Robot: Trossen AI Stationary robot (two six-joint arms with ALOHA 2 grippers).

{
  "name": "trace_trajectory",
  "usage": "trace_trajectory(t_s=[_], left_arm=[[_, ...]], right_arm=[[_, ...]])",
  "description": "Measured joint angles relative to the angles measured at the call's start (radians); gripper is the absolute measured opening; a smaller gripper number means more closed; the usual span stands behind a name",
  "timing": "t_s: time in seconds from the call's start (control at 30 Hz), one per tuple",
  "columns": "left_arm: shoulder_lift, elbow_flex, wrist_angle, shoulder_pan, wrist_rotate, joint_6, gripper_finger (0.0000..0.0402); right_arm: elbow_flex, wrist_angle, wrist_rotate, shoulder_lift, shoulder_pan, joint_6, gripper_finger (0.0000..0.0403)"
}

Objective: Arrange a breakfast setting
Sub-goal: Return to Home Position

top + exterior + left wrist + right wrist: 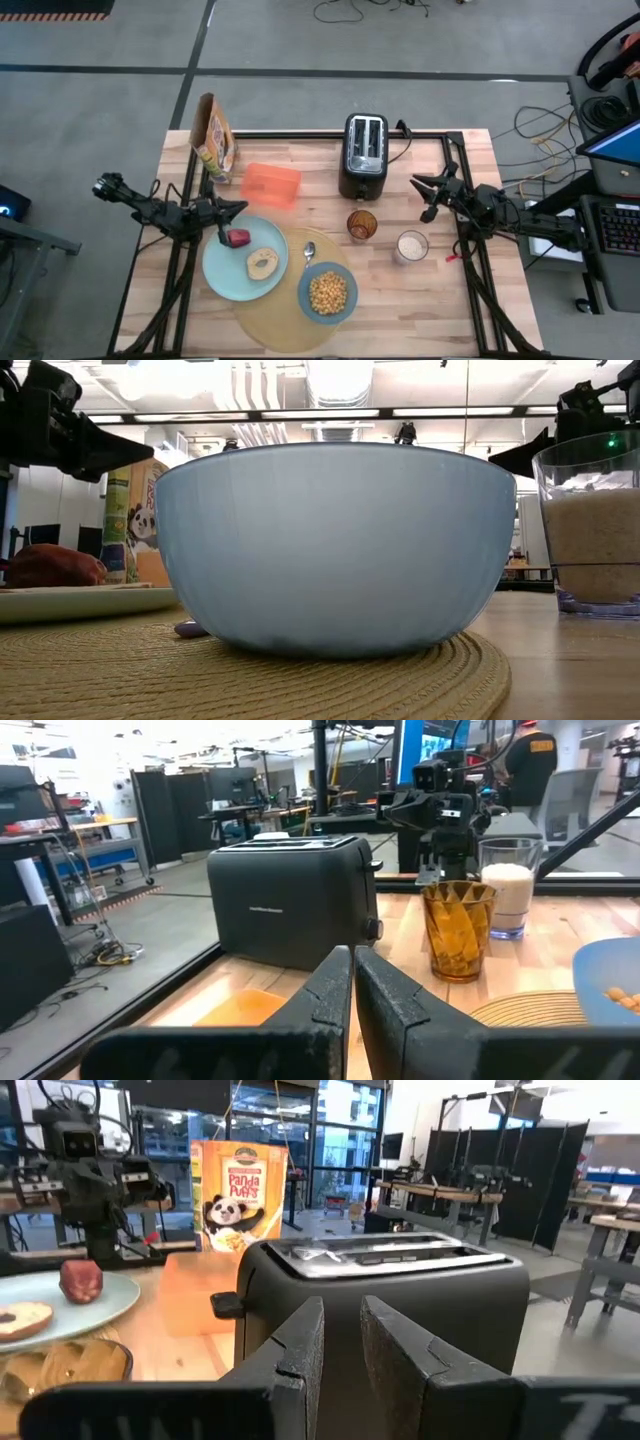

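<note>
A pale blue plate (pixel 225 270) lies with its right part on the round tan placemat (pixel 280 320). A red apple (pixel 238 238) and a bagel (pixel 263 264) sit on the plate. A smaller blue bowl (pixel 328 293) of yellow cereal (pixel 328 292) stands on the mat, and a small metal spoon (pixel 309 251) lies on the mat beyond it. My left gripper (pixel 240 209) is shut and empty, above the table just beyond the apple. My right gripper (pixel 418 184) is slightly open and empty, right of the toaster.
A black toaster (pixel 363 155) stands at the back middle, with an orange box (pixel 271 185) and a cereal box (pixel 215 135) to its left. An amber glass (pixel 362 225) and a glass with a pale filling (pixel 411 246) stand right of the mat.
</note>
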Motion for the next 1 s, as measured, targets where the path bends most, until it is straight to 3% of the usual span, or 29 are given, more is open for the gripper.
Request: trace_trajectory(t_s=[1.0], left_arm=[[0.001,0.013,-0.004,0.000,-0.006,-0.003,0.0000]], right_arm=[[0.000,-0.023,-0.001,0.004,0.000,0.008,0.0063]])
